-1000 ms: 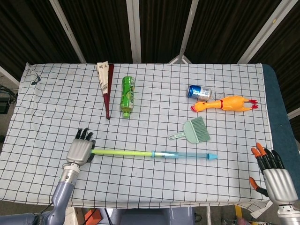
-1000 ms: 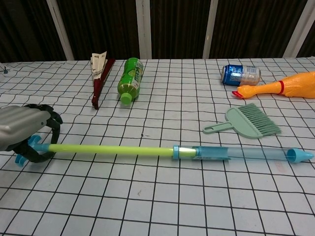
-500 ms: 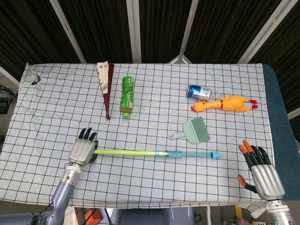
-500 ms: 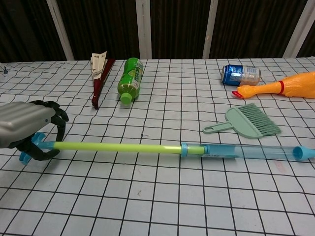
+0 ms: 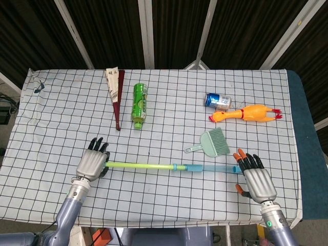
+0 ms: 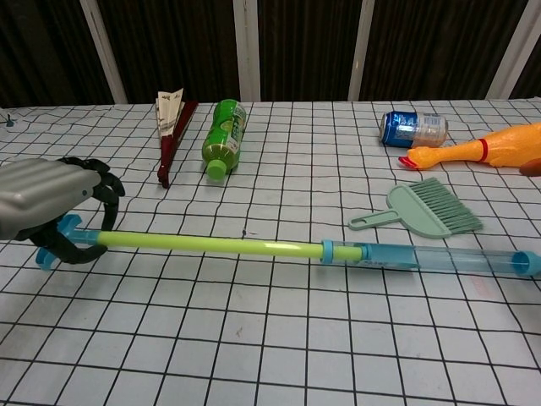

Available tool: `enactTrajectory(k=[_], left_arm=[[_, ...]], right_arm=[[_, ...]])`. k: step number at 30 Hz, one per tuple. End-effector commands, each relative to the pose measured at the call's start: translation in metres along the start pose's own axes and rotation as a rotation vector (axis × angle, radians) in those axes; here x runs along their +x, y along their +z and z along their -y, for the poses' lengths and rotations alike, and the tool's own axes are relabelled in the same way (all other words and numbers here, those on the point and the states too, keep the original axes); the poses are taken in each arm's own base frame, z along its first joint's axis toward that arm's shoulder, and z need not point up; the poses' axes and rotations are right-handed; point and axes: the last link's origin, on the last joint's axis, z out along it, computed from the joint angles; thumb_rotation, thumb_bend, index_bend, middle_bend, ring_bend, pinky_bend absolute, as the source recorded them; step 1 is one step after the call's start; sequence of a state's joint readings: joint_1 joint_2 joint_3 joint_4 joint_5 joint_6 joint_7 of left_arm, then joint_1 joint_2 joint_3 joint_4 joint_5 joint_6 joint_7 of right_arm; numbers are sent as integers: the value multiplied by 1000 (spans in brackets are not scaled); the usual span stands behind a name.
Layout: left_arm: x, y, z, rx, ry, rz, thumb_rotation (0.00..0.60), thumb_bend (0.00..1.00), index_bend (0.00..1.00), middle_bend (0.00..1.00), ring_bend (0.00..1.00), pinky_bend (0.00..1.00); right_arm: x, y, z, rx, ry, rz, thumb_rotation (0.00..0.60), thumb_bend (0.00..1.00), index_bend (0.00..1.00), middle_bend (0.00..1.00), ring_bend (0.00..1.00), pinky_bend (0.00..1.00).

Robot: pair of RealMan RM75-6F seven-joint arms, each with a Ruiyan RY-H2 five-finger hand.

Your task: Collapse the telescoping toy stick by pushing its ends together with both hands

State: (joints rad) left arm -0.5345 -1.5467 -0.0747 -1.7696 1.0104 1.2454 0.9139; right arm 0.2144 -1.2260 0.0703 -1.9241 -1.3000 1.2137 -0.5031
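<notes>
The stick [image 5: 171,167] lies across the table. The left hand [image 5: 93,164] curls around its left end as an anchor; the right hand [image 5: 255,179], fingers spread, apparently reaches the right tip to push.

Taking the toy stick [image 5: 169,166] as landmark, the checkered worktop [image 5: 169,197] on its near side lies bare along its whole length, while just beyond its blue half the small green brush [image 5: 212,142] crowds the far side, with the rubber chicken [image 5: 246,113] and can [image 5: 218,100] farther back.
</notes>
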Motion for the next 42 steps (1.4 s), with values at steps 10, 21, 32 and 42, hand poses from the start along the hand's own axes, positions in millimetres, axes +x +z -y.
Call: enactTrajectory(k=[10, 21, 32, 42], left_arm=[[1, -2, 1, -5, 4, 15, 600, 515, 612, 159, 0, 12], [4, -2, 2, -7, 10, 12, 600, 515, 612, 158, 0, 11], [7, -2, 2, -8, 9, 13, 600, 515, 612, 158, 0, 11], [7, -1, 1, -10, 13, 15, 600, 516, 615, 158, 0, 11]], right_arm=[[-15, 28, 9, -75, -41, 25, 600, 350, 116, 0, 0, 0], [-19, 40, -9, -157, -90, 49, 600, 350, 116, 0, 0, 0], [-28, 43, -12, -187, -95, 81, 600, 351, 116, 0, 0, 0], [-34, 47, -6, -175, -83, 75, 600, 350, 232, 1, 0, 0]])
